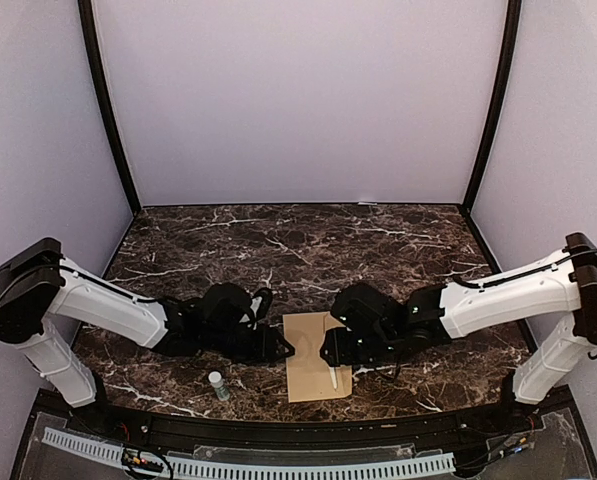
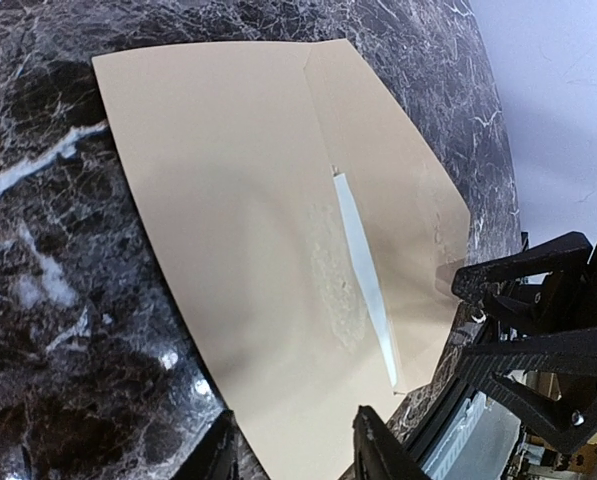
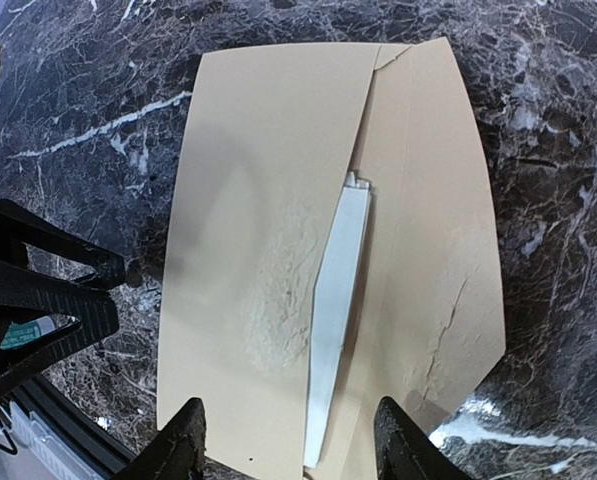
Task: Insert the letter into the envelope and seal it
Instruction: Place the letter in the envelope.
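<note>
The envelope (image 1: 308,358) lies flat on the worktop (image 1: 378,245), near-centre, with a white strip of the letter (image 3: 336,300) exposed along its flap. Both arms extend inward, low, flanking it. The left gripper (image 2: 296,452) and right gripper (image 3: 292,448) stand spread, pinching nothing. The label on the small bottle (image 1: 218,385) is unreadable.

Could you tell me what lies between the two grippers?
The envelope lies flat between the left gripper and right gripper, a white sliver of the letter showing at its flap; the top view shows this.
</note>
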You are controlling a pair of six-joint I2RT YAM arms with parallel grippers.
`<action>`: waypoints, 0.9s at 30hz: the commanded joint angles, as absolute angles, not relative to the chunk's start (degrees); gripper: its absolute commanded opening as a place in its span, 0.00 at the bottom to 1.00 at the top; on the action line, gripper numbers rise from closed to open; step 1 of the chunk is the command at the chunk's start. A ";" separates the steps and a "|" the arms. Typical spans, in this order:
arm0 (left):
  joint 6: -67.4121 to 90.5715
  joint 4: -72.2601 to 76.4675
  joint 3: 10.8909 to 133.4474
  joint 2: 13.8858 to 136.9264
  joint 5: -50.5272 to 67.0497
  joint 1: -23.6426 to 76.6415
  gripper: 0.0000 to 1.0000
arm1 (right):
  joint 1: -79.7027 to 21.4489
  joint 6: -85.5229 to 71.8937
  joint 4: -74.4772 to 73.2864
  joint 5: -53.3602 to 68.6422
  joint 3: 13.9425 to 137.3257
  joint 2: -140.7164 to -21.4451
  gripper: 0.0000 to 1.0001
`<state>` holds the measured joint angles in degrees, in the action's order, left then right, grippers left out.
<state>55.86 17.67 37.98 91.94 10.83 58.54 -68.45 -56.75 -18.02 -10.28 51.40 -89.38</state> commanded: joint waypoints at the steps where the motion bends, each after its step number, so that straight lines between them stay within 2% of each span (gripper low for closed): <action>1: 53.55 16.87 40.53 94.03 11.91 57.39 0.38 | -66.35 -53.99 -15.83 -9.54 51.98 -91.09 0.52; 7: 53.07 16.77 41.30 96.14 13.28 56.30 0.36 | -63.96 -51.88 -15.46 -8.44 53.99 -94.53 0.51; 11: 53.16 17.51 41.50 97.33 14.09 55.83 0.36 | -62.91 -50.78 -14.37 -7.14 54.87 -96.58 0.46; 27: 53.00 19.40 43.23 101.25 16.94 55.77 0.27 | -61.97 -48.08 -13.02 -3.71 57.99 -102.39 0.40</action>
<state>53.95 18.83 42.17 100.47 15.73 55.96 -62.43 -49.34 -14.39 -4.91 56.10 -101.12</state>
